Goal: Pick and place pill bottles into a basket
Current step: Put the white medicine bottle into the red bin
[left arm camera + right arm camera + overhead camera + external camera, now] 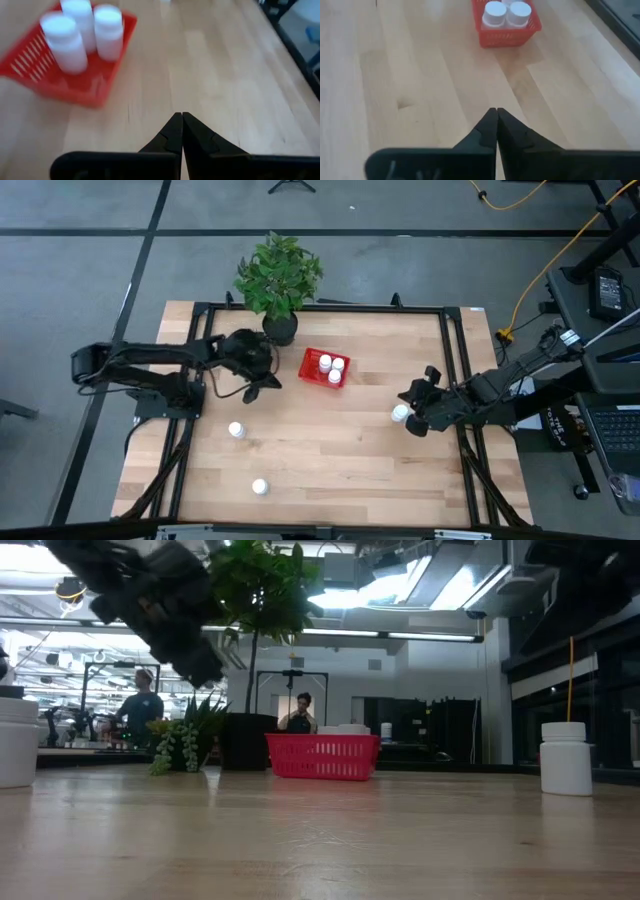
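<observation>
The left tool [262, 380] hangs over the wooden surface [330, 450], just left of the red basket [312, 372]. Its two fingers are pressed together with nothing between them, as the left wrist view shows. In front of it, nearer the front edge, one pill bottle [236, 430] stands alone on the surface. A second bottle [260, 487] stands farther forward still.

A green plant in a black pot [280, 328] sits at the back edge, just behind the left tool.

The red basket sits in the back middle of the surface. Three white bottles [330, 367] stand upright inside it, close together.

Farther right, another bottle [400, 413] stands on the surface, right beside the right tool [413, 408]. It may be touching the tool, but the high view is too small to be sure. The right tool's fingers are pressed together and hold nothing. It is well apart from the basket.
</observation>
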